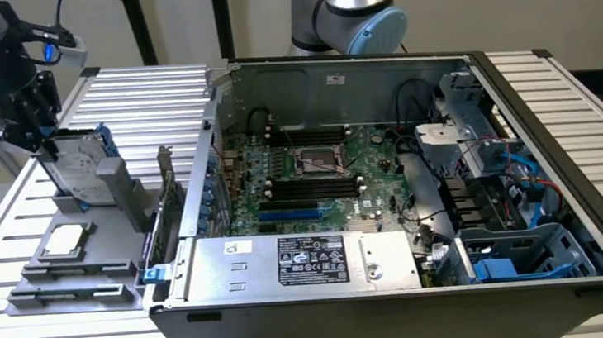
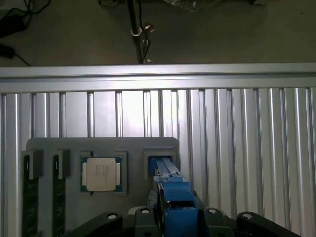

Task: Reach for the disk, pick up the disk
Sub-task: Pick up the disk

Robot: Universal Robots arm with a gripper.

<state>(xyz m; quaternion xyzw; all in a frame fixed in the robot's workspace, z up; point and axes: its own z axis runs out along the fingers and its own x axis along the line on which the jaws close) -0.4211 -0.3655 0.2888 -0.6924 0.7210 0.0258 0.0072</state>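
The disk, a silver-grey drive in a bright blue frame, stands on edge and slightly tilted in a slot of the grey holder tray at the exterior view's left. My gripper comes down on its upper end. In the wrist view the disk's blue frame runs edge-on from the tray slot straight into my gripper, whose jaws sit tight against both of its sides. The disk's lower end is still in the slot.
A square silver processor chip lies in the tray, with memory sticks beside it. An open computer case stands close to the tray on the exterior view's right, and a second arm stands behind it. Ribbed metal table.
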